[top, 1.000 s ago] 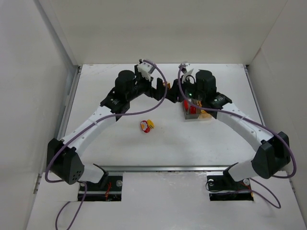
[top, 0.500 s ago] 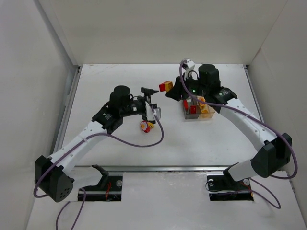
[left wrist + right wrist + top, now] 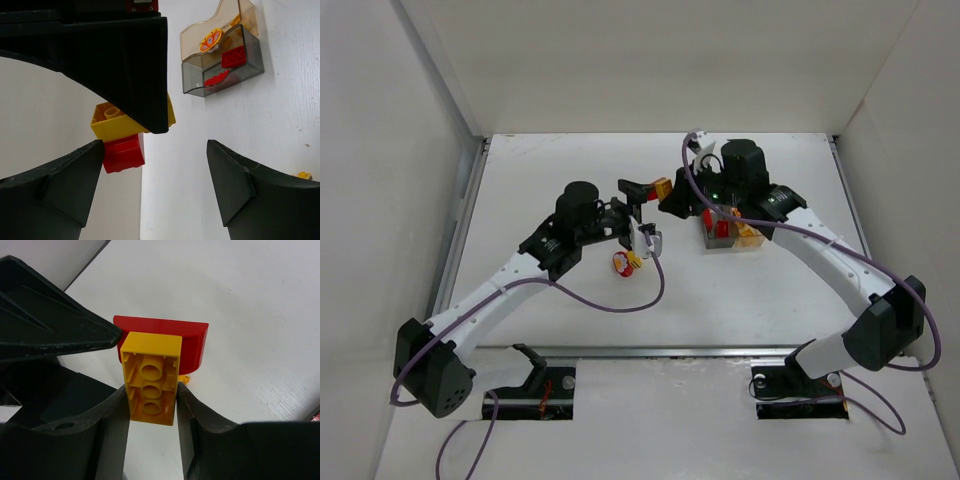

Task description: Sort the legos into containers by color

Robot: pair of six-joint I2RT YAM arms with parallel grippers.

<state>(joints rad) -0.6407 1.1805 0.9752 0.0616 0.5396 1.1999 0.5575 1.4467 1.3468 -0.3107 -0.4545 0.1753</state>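
top view: grips a two-brick stack (image 3: pixel 662 187) in the right gripper (image 3: pixel 672 197), raised off the table (image 3: pixel 570 300) between the arms, just left of the containers (image 3: pixel 732 244). faces it with the left gripper (image 3: pixel 638 210), jaws spread and empty. leaves a red round lego (image 3: pixel 619 263) and a small yellow piece (image 3: pixel 633 258) lying together on the table, below the left gripper and apart from the boxes.

left wrist view: looks out between wide-open, unloaded fingers at the stack: yellow brick (image 3: pixel 112 120) on top, red brick (image 3: pixel 123 152) plugged on underneath, pinched by a black finger of the right gripper. places the red brick just beside one left fingertip; cannot tell whether touching. further off, shows the grey box (image 3: pixel 250 65) holding red pieces, joined to the amber box (image 3: pixel 235 15) holding an orange-patterned piece.

right wrist view: clamps the yellow brick by its long sides, hollow underside toward the camera, red brick stuck on behind, a left finger close at the upper left.

likely step: pulling the red brick off to sort each colour apart. possible trouble: closing too far forward and catching the yellow brick too, so failing to separate anything; pinching only a corner of the red brick and slipping off; pulling askew and twisting the yellow brick out of its two-sided hold, dropping both; knocking fingers together in so tight a gap.
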